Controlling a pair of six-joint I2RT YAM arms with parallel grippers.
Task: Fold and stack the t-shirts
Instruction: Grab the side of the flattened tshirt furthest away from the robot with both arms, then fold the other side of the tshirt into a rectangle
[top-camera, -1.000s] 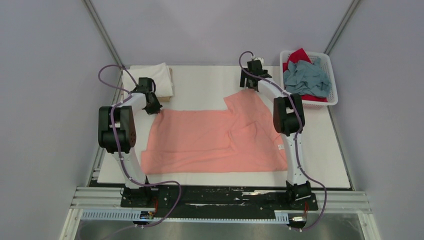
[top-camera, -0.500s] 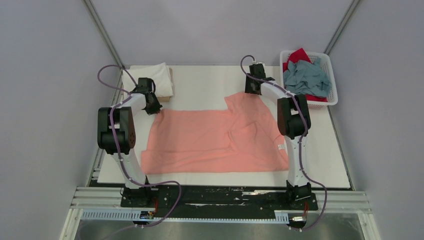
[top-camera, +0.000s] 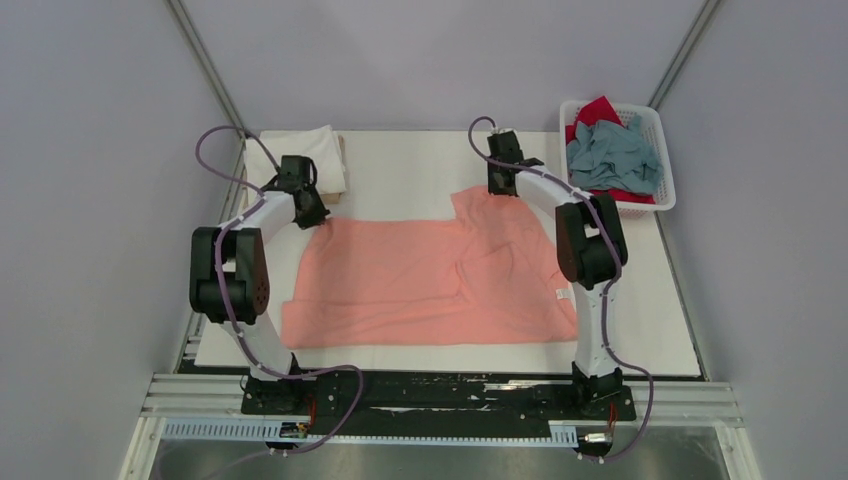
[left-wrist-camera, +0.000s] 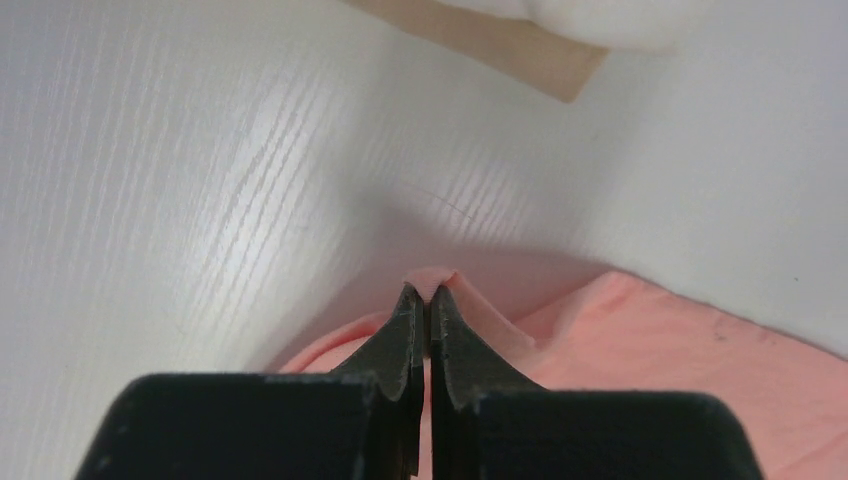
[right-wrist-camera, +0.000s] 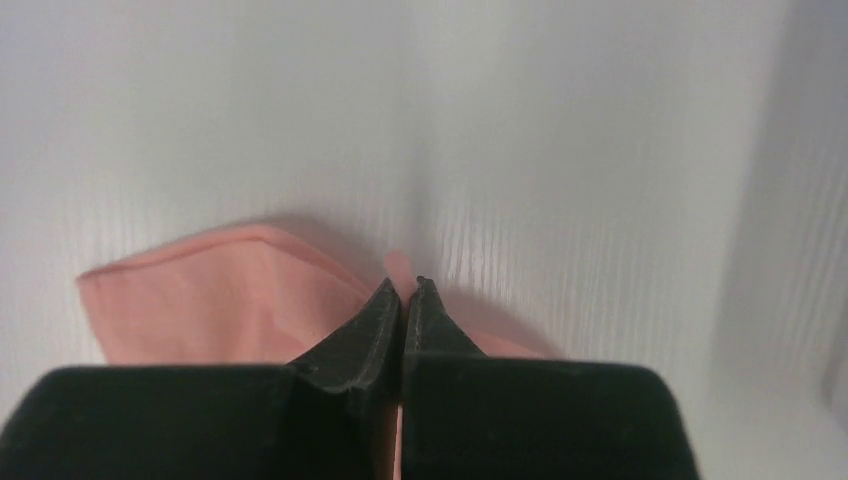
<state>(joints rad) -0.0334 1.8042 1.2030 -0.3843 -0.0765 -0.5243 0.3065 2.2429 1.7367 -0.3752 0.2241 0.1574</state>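
Observation:
A salmon-pink t-shirt (top-camera: 420, 280) lies spread across the middle of the white table. My left gripper (top-camera: 314, 217) is shut on its far left corner; the pinched pink edge (left-wrist-camera: 432, 284) pokes out past the tips. Over at the far right, my right gripper (top-camera: 499, 187) is shut on the sleeve edge of the same shirt (right-wrist-camera: 398, 268). A folded white t-shirt (top-camera: 305, 157) rests at the far left corner. Grey-blue (top-camera: 612, 156) and red (top-camera: 598, 110) t-shirts sit crumpled in the basket.
The white lattice basket (top-camera: 661, 190) stands at the far right, off the table mat's corner. A thin tan board (left-wrist-camera: 520, 48) lies under the folded white shirt. Grey walls close in on both sides.
The right gripper came down and left from the far edge onto the pink sleeve and closed on it. The left gripper stayed shut on its corner, shifting slightly inward.

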